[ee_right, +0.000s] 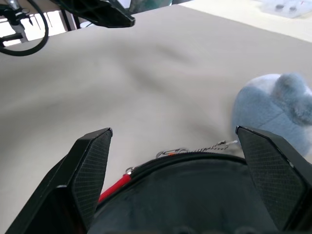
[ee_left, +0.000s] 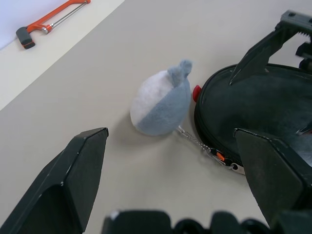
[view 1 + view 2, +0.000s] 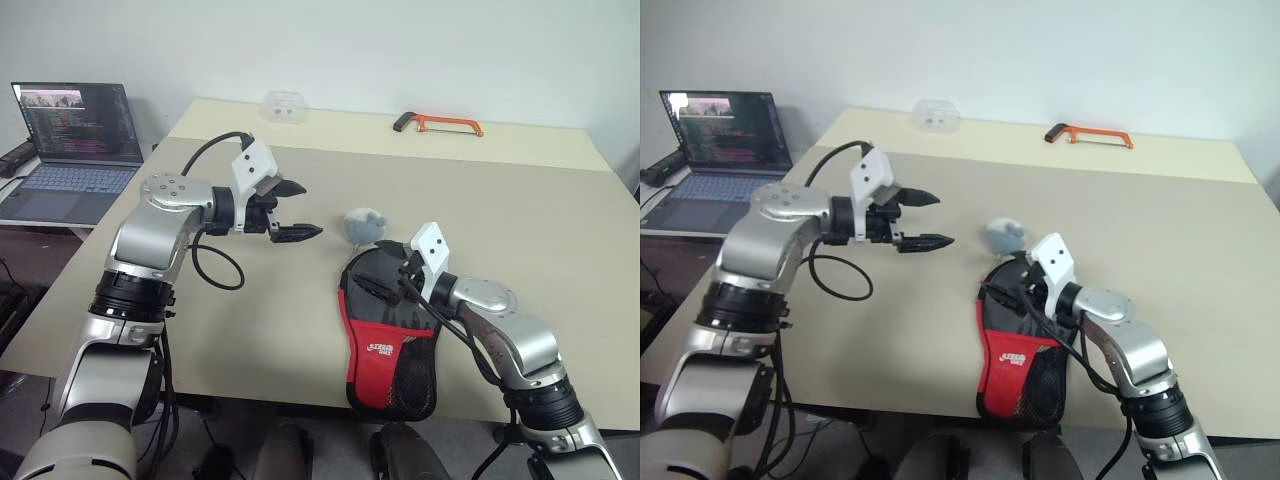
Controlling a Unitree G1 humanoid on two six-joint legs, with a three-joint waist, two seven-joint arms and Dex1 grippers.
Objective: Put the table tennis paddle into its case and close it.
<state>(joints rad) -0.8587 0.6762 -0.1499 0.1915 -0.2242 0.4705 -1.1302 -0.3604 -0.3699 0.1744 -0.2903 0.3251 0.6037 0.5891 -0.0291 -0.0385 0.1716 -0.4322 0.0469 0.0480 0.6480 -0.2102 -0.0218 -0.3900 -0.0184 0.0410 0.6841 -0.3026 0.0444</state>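
The case looks zipped shut, presumably with the paddle inside, and both the left gripper and right gripper hang spread and empty.

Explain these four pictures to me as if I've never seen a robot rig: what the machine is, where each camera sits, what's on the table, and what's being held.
This is a humanoid robot with two arms, each ending in a two-fingered black gripper. Two pictures come from a stereo camera on its head, looking down over the arms. The other two come from cameras on the wrists, looking out between that gripper's own fingers.

On the beige table lies the case, a black and red paddle-shaped pouch with a mesh section. Beside its round end sits a small grey-blue plush charm, joined to the zipper by a thin chain. At the far edge lie an orange hacksaw and a clear plastic box. A laptop stands on a side desk.

The left gripper hovers open above the table. The right gripper is open at the case's round end. Neither holds anything.
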